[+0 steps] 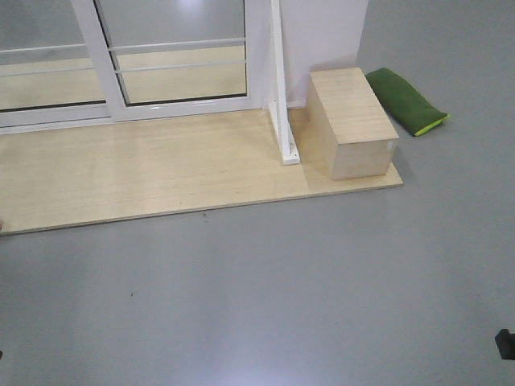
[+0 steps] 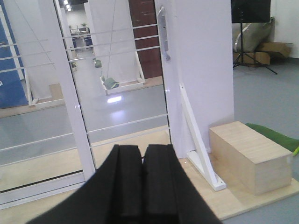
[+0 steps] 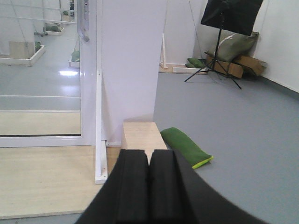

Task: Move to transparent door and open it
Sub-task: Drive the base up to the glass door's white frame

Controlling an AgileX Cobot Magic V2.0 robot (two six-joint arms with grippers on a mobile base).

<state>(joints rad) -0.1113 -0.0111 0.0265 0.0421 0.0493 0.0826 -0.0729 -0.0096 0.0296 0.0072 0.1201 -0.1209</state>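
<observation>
Left wrist-mounted: transparent door (image 2: pixel 126 70) white-framed, handle (image 2: pixel 162 35) seemingly grey; left claw (image 2: pixel 142 154), right claw (image 3: pixel 149 157) closed.

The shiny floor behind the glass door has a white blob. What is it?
It is glare, light bouncing off glossy floor: left wrist view, seen through the transparent door; right wrist view, a bright patch below the handle; front view, only a faint sheen.

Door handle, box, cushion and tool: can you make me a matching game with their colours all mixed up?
Things:
1. door handle
2. box
3. cushion
4. left tool

Colours:
A. green
B. black
C. silver-grey
D. pale wood

Pairs: 1-C, 2-D, 3-A, 4-B
</observation>
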